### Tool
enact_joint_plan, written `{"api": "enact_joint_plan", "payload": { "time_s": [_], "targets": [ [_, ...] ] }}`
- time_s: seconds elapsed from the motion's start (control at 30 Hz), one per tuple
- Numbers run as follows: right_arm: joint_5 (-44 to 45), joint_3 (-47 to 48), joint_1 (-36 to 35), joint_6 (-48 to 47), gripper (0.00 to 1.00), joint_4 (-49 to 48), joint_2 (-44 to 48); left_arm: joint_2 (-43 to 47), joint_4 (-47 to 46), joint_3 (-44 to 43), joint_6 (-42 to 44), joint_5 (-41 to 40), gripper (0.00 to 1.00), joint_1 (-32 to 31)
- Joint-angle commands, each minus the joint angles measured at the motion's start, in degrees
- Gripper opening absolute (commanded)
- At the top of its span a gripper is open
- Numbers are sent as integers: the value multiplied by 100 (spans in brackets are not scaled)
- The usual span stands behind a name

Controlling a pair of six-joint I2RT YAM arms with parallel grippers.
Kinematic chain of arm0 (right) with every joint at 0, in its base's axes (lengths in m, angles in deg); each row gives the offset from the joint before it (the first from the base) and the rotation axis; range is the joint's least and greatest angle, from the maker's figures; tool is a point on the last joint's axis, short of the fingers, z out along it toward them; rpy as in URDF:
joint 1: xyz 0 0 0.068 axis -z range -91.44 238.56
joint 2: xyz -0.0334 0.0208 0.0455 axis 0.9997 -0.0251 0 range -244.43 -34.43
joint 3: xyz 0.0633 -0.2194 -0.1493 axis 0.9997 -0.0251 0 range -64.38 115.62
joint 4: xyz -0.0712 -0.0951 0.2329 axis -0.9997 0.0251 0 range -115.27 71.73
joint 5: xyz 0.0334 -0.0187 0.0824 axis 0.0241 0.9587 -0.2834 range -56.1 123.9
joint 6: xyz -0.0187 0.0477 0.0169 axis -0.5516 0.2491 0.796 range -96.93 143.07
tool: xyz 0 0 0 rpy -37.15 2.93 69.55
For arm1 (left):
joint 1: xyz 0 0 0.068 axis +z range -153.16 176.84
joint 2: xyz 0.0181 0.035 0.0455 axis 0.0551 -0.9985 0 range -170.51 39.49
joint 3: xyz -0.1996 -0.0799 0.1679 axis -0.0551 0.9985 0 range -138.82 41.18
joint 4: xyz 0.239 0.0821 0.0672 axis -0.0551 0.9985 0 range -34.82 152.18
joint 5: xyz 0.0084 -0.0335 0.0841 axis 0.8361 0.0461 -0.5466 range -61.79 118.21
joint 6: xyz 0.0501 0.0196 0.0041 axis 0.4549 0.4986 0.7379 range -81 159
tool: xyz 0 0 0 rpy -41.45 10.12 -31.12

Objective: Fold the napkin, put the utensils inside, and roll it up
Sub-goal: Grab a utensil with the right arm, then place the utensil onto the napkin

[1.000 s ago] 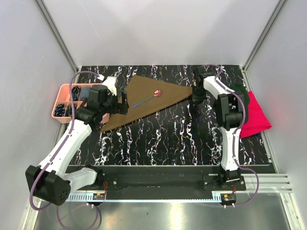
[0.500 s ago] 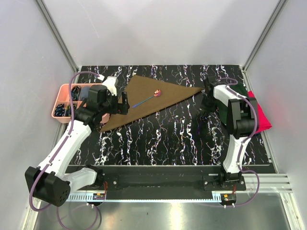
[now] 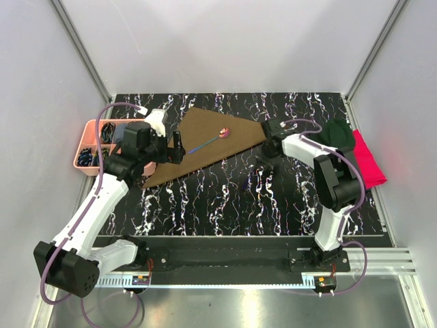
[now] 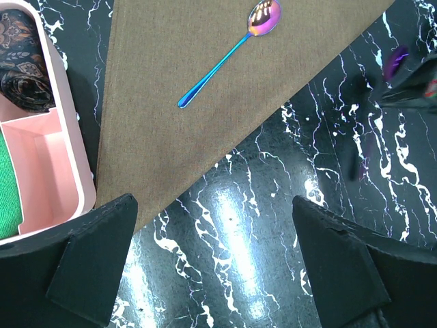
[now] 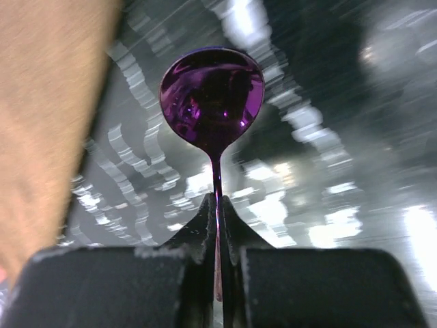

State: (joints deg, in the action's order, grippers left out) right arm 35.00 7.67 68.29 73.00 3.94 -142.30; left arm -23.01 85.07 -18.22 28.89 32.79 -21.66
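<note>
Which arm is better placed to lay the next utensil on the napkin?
Right. The right arm's jaws are shut on a purple spoon's handle, close to the napkin's right corner; the left arm's jaws are open and empty above the napkin's edge.

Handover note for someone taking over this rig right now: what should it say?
Left tool: open, empty, above the napkin's near edge.
Right tool: shut on the second spoon by its handle, just off the napkin's right corner.
Done: napkin folded into a triangle, with the first spoon lying on it.
Left: lay the second spoon on the napkin, then roll it up.
</note>
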Motion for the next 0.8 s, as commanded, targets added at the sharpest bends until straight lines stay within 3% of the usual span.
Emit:
{"api": "enact_joint_plan", "payload": {
  "time_s": [0.0,0.3,0.77],
  "targets": [
    [452,431,-626,1281,0,-652,-311,186,-273,-2,-26,96,99,-22],
    [487,1829,-1347,2116,0,-777,-1297,185,-282,-2,-35,78,99,-22],
    [725,2269,-1576,3180,0,-961,-1578,194,-282,-11,-97,210,99,-22]
  ]
}}
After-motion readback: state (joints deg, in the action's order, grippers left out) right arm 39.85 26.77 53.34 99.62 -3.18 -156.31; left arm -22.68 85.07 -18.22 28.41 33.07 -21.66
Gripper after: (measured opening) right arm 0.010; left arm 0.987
